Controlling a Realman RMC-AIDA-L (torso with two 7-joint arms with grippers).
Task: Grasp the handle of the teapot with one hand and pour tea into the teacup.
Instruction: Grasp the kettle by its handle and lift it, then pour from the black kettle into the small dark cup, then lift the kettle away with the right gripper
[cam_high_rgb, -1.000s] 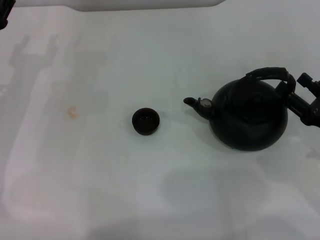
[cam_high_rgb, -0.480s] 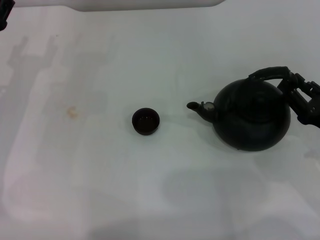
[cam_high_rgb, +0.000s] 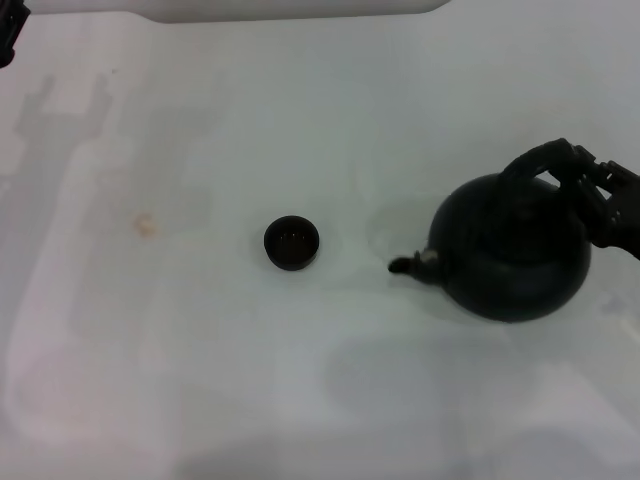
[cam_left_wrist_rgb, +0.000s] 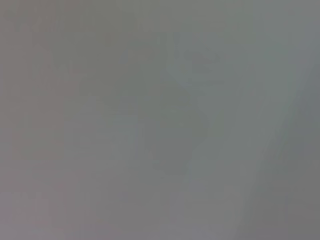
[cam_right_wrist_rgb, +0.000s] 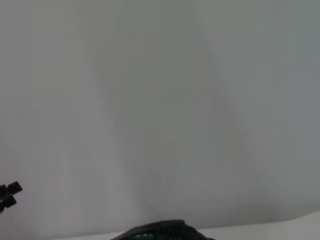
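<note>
The black teapot (cam_high_rgb: 515, 250) stands at the right of the white table, its spout (cam_high_rgb: 403, 265) pointing left and toward the front. Its arched handle (cam_high_rgb: 532, 160) leans to the right. My right gripper (cam_high_rgb: 577, 172) comes in from the right edge and is shut on the handle's right end. The small black teacup (cam_high_rgb: 292, 243) sits upright near the middle, well left of the spout and apart from it. In the right wrist view only a dark curved part of the teapot (cam_right_wrist_rgb: 162, 230) shows. My left gripper (cam_high_rgb: 8, 28) is parked at the far left corner.
A faint orange stain (cam_high_rgb: 146, 225) marks the table (cam_high_rgb: 300, 380) left of the cup. A white raised edge (cam_high_rgb: 290, 8) runs along the back. The left wrist view shows only a blank grey surface.
The teapot has turned with my right gripper: its spout swung toward the front and lower, the body shifted slightly right, and the handle leaned further right. The cup has not moved.
</note>
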